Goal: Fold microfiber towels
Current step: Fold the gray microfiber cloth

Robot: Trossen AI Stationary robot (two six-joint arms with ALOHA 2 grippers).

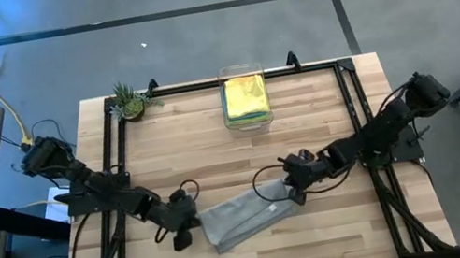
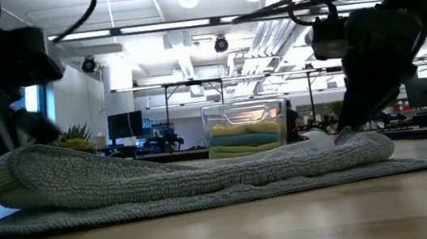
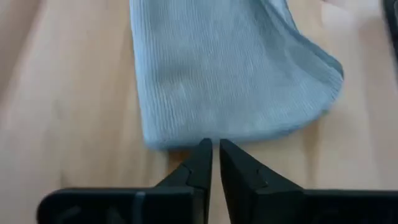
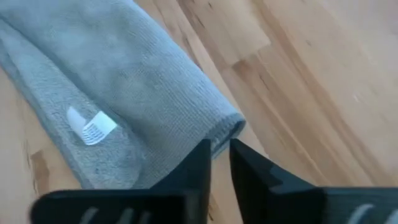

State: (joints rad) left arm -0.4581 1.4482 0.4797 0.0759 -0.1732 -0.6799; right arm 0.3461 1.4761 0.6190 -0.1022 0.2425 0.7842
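While the grey ribbed microfiber towel [image 1: 248,218] lies half-folded near the wooden surface's [image 1: 215,151] front edge, both the left end effector [image 3: 215,148] and right end effector [image 4: 219,149], nearly clenched at opposite ends, seemingly should pinch both layers evenly before lifting.

The near middle of the bench [image 1: 215,151] is taken up by the folded grey towel [image 1: 241,219], with the left end effector [image 1: 183,235] at one end and the right end effector [image 1: 297,195] at the other. At the far edge stand a clear bin [image 1: 245,98] and a small plant [image 1: 128,101]. Between these and the towel the wood lies open.
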